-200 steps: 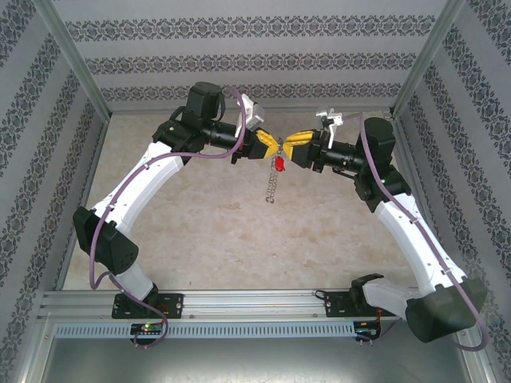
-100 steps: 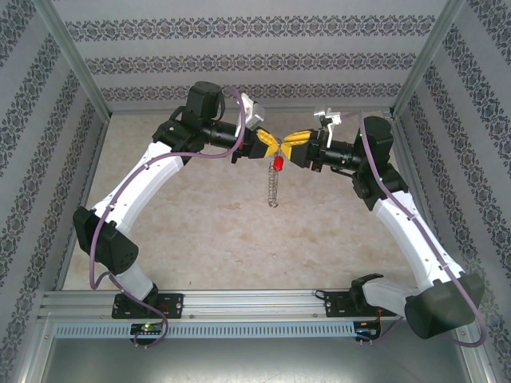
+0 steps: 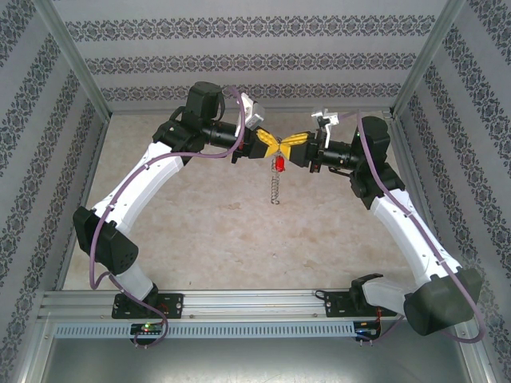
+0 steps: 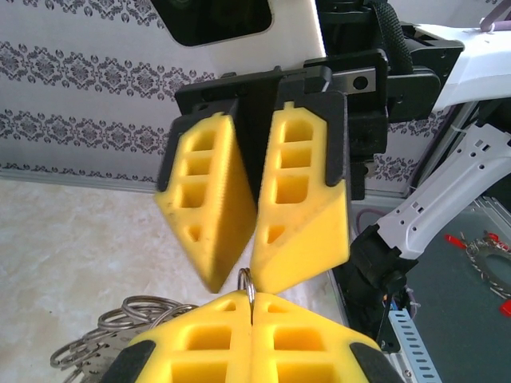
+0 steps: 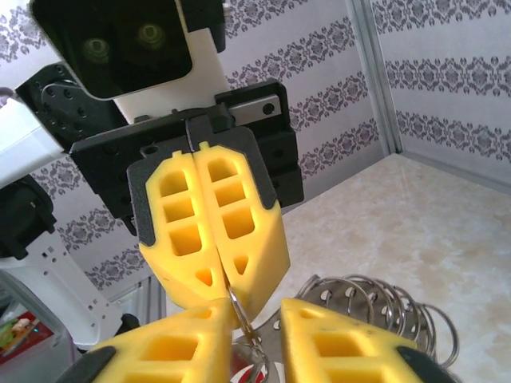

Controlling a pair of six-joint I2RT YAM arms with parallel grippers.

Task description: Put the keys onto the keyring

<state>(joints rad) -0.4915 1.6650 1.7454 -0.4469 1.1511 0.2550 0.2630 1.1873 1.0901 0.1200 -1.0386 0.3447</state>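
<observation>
The left arm and the right arm are bent inward at the elbows, and the wrists are levelled toward each other. The left gripper and the right gripper are set tip to tip. The left fingers are pressed flat together, with a thin loop of the keyring pinched at their tips. The right fingers are parted by a narrow gap.

2 tools, 1 key, 1 keyring.
</observation>
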